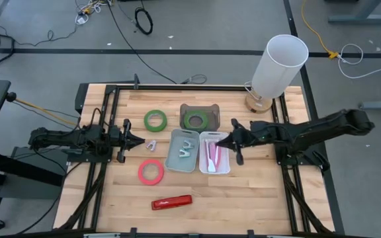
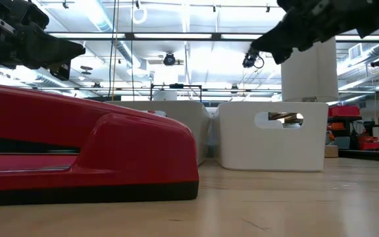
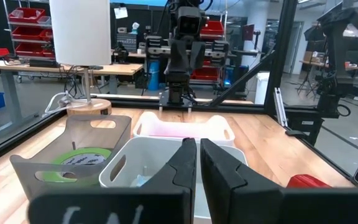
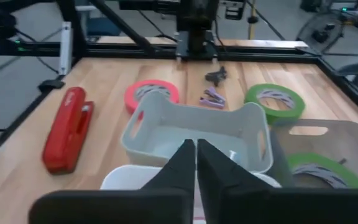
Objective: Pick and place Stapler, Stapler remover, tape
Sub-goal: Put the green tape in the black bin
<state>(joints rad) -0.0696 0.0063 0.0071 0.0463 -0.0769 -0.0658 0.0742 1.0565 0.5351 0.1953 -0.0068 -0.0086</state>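
Left to do, near edge: I see the red stapler (image 1: pixel 172 201) lying loose on the desk (image 1: pixel 256 198), no bin.
Left, mid-desk: I count the pink tape (image 1: pixel 151 172), a small purple remover (image 1: pixel 151 145) and a green tape (image 1: pixel 155 120) outside any bin.
Done: grey bin (image 1: pixel 182 151) holds removers; white bin (image 1: pixel 215 153) a pink stapler; dark bin (image 1: pixel 198 117) a green tape.
Left gripper (image 1: pixel 139 139): shut, empty, beside the remover.
Right gripper (image 1: pixel 219 143): shut, empty, over the white bin.
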